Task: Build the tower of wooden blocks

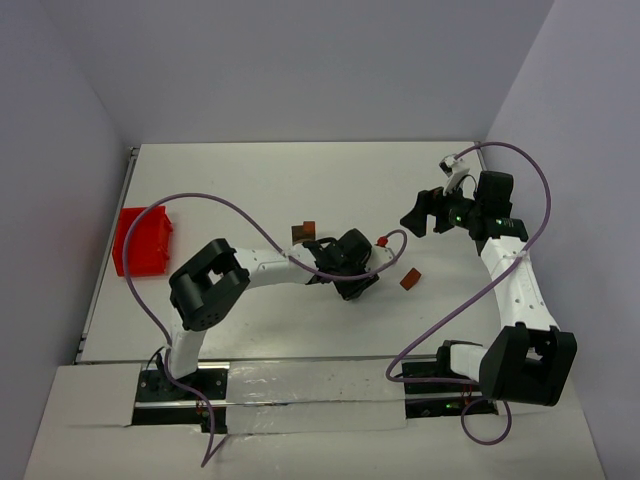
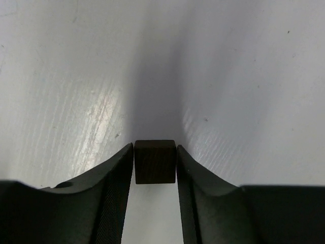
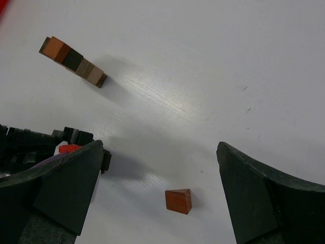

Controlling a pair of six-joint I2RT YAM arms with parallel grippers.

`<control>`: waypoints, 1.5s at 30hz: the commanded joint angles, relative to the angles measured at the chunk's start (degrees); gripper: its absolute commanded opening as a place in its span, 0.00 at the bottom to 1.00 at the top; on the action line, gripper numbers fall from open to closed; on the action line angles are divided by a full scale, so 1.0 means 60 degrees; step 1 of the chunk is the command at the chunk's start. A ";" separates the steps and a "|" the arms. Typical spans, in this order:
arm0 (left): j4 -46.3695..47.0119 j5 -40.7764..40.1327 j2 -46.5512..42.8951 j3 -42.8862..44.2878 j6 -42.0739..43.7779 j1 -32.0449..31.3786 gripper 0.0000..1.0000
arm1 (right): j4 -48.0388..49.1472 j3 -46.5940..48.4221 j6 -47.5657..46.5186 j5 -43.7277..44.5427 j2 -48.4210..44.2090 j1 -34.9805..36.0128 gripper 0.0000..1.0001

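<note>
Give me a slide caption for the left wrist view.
Left end effector clamped on both sides of a dark brown wooden cube.

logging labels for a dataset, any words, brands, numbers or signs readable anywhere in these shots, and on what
none: no text can be read in any view
dark block, reddish-brown block, block tower: plain wood, no marks
red bin: no label showing
left arm, right arm: no print that can be made out
</note>
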 commanded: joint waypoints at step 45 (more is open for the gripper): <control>-0.1782 0.3984 -0.2410 0.0555 0.2225 0.1863 0.14 | 0.0052 0.0318 -0.0307 -0.0602 0.0220 -0.0045 1.00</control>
